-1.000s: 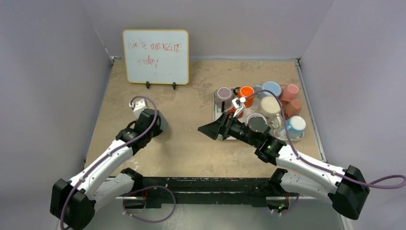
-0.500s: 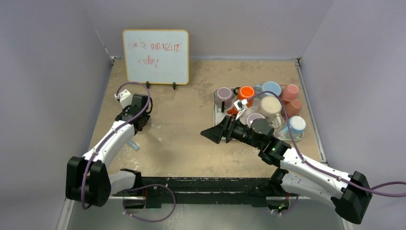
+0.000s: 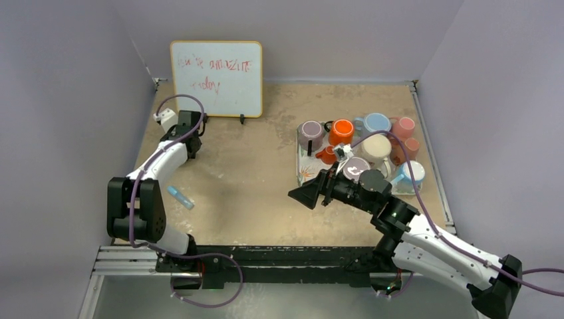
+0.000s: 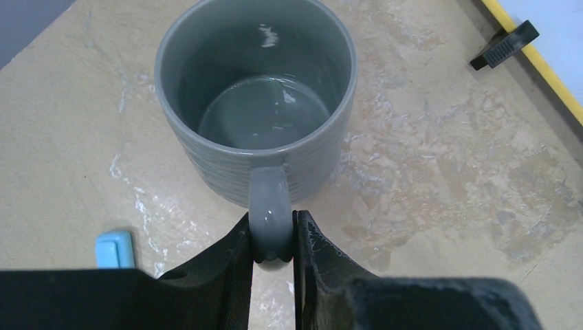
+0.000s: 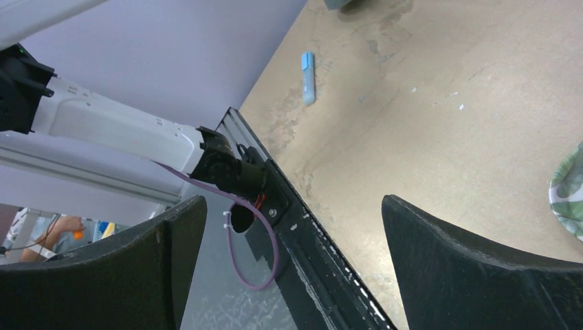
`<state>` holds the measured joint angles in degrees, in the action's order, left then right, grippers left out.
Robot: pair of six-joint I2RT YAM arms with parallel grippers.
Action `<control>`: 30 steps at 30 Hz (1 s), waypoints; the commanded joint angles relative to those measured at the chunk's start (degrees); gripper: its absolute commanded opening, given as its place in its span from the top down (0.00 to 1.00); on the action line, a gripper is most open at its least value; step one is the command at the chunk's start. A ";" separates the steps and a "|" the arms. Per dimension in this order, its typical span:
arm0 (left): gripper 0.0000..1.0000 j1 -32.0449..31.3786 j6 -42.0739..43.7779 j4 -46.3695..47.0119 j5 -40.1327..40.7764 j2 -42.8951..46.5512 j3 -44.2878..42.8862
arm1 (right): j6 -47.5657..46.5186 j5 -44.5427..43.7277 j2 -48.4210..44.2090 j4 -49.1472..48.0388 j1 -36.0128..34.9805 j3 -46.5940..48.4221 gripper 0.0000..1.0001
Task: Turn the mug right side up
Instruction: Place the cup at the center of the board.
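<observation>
The left arm's black tool (image 3: 191, 143) sat at the far-left side of the tan desk (image 3: 253, 173), near the yellow-framed whiteboard with red writing (image 3: 216, 78). The right arm's black tool (image 3: 302, 197) hung spread wide beside a patterned tray (image 3: 302, 174) crowded with coloured ceramic mugs (image 3: 376, 149). A small light-blue stick (image 3: 180, 197) lay near the left arm.

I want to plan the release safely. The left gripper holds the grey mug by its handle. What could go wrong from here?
1. The left gripper pinches only the thin handle of the grey mug. The mug might swing or slip in this grip.
2. I cannot tell if the mug rests fully on the table. Opening too early could tip it.
3. The whiteboard foot is near, so a move that way might hit it.
</observation>
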<state>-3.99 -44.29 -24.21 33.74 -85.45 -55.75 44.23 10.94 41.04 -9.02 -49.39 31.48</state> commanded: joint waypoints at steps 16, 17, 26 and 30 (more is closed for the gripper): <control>0.80 3.90 3.97 -1.16 -7.99 -7.89 -9.68 | -3.45 -1.10 -3.59 5.04 0.02 1.54 0.01; 0.76 3.90 3.99 -2.49 -8.35 -7.47 -10.37 | -3.51 -1.36 -3.59 5.12 0.00 1.74 0.01; 0.32 3.90 7.87 -9.31 -14.24 2.11 -11.91 | -3.48 -5.18 -0.94 7.29 0.07 3.56 0.01; 0.22 3.90 11.81 -10.21 -22.05 8.89 -11.06 | -0.42 -10.55 1.25 12.69 0.00 5.93 0.01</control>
<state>-0.38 -37.19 -32.58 19.49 -83.50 -65.28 42.00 6.66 40.71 -1.02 -49.39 32.82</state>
